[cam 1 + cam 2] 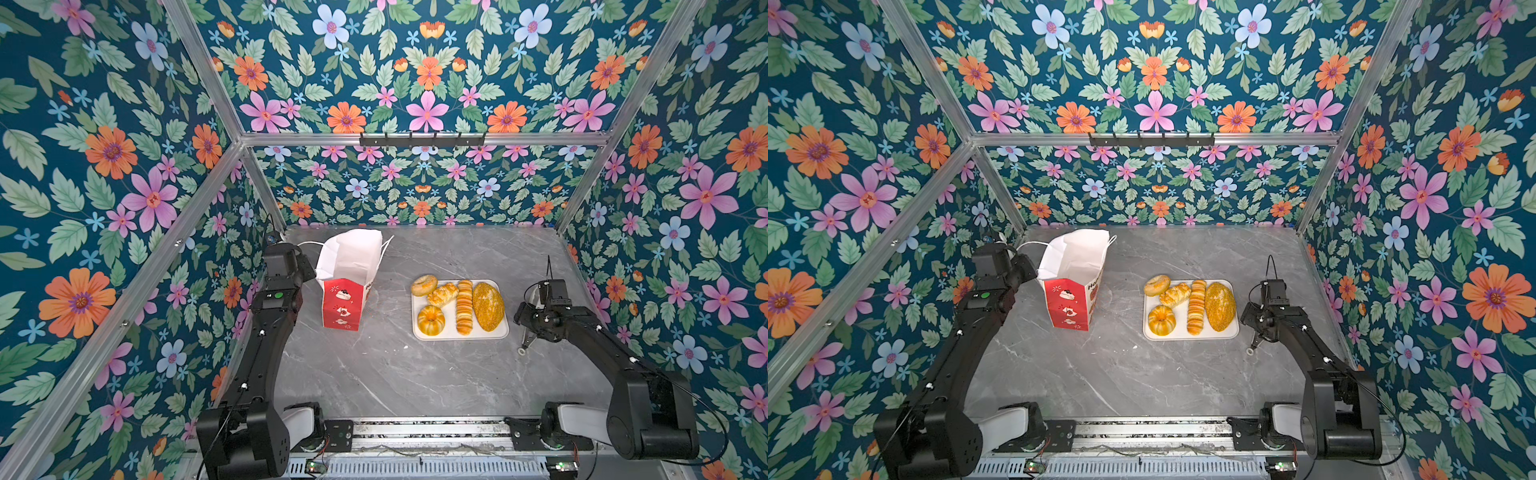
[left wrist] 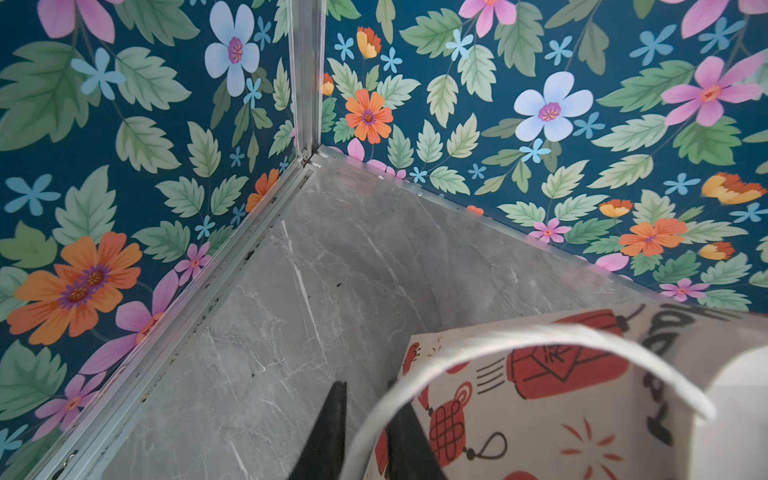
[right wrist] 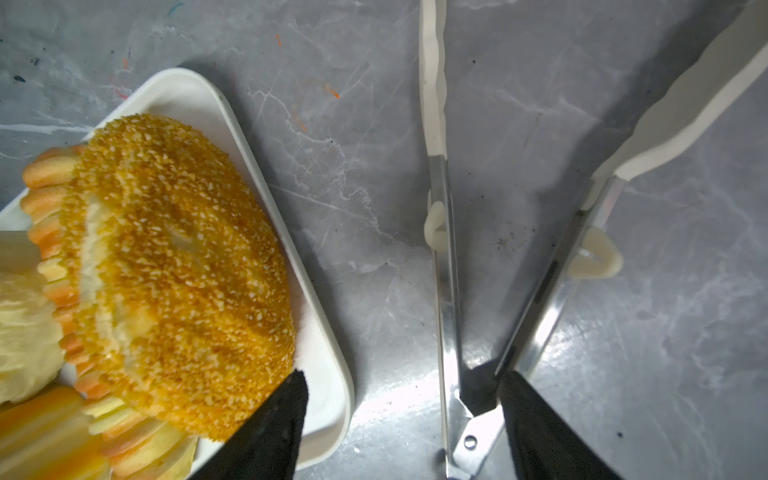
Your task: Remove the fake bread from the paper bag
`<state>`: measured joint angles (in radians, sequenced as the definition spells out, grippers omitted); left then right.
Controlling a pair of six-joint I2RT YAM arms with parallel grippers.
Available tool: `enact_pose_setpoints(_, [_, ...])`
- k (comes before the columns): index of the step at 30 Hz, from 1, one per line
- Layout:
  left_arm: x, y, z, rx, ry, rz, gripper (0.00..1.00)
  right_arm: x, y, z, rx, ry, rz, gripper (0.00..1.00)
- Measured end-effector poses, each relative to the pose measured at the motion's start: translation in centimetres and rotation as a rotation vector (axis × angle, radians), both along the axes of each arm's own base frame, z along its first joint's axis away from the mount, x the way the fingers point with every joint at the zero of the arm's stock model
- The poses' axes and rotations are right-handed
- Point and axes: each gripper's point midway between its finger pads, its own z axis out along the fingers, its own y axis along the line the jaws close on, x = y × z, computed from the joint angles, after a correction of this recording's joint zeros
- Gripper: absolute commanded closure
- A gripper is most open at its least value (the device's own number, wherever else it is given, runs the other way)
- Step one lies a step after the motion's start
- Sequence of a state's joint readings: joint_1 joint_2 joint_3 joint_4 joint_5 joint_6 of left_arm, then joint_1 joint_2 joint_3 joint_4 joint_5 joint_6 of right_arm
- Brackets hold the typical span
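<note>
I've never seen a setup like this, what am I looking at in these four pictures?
Two robot arms stand at a grey marble-look table. Two pictures look down from overhead; the other two come from cameras on the arms' wrists. A red paper bag stands open by the left arm. A white tray carries five toy breads: bagel, pastry, ridged loaf, seeded loaf, ring bun. The left end effector is at the bag's cord handle; whether it grips is unclear. The right end effector is open, metal tongs between its fingers.
</note>
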<state>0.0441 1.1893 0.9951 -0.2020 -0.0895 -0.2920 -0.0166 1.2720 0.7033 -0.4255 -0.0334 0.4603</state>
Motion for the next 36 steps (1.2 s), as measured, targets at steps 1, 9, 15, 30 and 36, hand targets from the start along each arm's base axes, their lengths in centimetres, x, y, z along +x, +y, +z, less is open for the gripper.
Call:
enact_pose_setpoints(1, [0.0, 0.1, 0.0, 0.005, 0.005, 0.006, 0.76, 0.0, 0.0, 0.0, 0.0, -0.002, 0.0, 0.26])
enact_pose_setpoints(9, [-0.3, 1.3, -0.4, 0.039, 0.075, 0.054, 0.66, -0.2, 0.1, 0.0, 0.007, -0.005, 0.004, 0.26])
enact_pose_setpoints(15, [-0.7, 2.4, 0.1, 0.09, 0.122, 0.083, 0.61, -0.2, 0.2, 0.1, 0.005, -0.01, 0.007, 0.26])
enact_pose_setpoints(30, [-1.5, 1.4, 4.3, 0.053, 0.04, 0.016, 0.28, -0.1, 0.3, 0.2, 0.009, -0.014, 0.018, 0.26])
enact_pose_setpoints(36, [-2.0, -0.6, 6.6, -0.016, -0.013, -0.076, 0.0, -0.1, 0.3, 0.2, 0.009, -0.014, 0.018, 0.26])
